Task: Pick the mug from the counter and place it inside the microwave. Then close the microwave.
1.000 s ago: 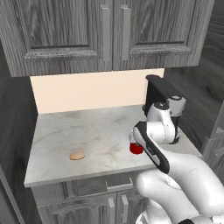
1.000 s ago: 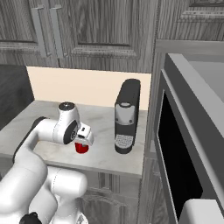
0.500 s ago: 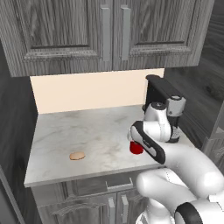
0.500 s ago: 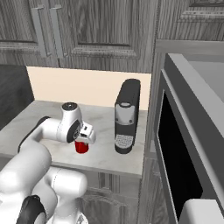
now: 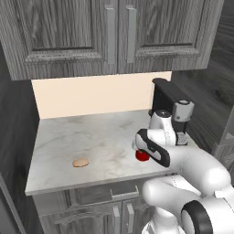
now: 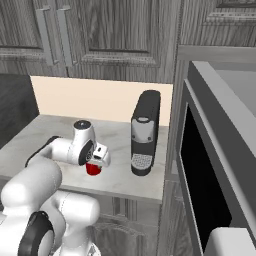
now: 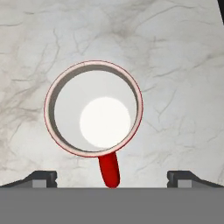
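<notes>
We hang over the mug (image 7: 93, 107) on the counter (image 7: 175, 65) with gripper (image 7: 112, 178) jaws wide, its handle at 6 o'clock, so descending off-centre could clip the rim and tip it.

no readable text, no labels, no brand marks, no numbers on any surface

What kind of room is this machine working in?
It looks like a home kitchen, computer-rendered rather than real. A marbled stone counter sits under grey wood-grain cabinets, a black coffee machine stands by the wall, and a large microwave is beside it, door closed.
</notes>
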Robot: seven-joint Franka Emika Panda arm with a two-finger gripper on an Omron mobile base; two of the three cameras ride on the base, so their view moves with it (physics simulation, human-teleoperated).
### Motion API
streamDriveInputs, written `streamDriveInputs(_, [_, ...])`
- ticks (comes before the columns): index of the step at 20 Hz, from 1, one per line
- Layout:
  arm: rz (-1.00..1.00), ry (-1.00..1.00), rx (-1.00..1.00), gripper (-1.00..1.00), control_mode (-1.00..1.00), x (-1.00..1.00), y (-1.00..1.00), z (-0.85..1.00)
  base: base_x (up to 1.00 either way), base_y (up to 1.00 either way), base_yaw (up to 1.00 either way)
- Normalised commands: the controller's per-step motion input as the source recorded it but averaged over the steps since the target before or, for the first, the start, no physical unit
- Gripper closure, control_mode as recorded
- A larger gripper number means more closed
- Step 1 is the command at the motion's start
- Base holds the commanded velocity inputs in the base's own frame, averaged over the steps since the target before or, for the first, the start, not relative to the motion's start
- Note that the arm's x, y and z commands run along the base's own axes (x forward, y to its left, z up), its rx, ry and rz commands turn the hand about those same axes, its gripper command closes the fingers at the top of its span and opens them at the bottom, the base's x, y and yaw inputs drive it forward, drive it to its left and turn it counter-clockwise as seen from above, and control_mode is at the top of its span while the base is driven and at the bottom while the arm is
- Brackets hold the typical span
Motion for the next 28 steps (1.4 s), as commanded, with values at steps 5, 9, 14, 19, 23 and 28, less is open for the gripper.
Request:
streamDriveInputs(5, [0.0,0.0,0.0,-1.0,-1.0,-0.01,0.0,-0.24,0.0,0.0,0.0])
streamDriveInputs(9, [0.0,-0.01,0.0,-1.0,-1.0,0.0,0.0,-0.26,0.0,0.0,0.0])
streamDriveInputs(14, [0.0,0.0,0.0,-1.0,-1.0,0.0,0.0,-0.21,0.0,0.0,0.0])
streamDriveInputs(19, [0.0,0.0,0.0,-1.0,-1.0,0.0,0.0,-0.22,0.0,0.0,0.0])
streamDriveInputs(23, [0.0,0.0,0.0,-1.0,-1.0,0.0,0.0,-0.17,0.0,0.0,0.0])
streamDriveInputs(28, [0.0,0.0,0.0,-1.0,-1.0,0.0,0.01,-0.06,0.0,0.0,0.0])
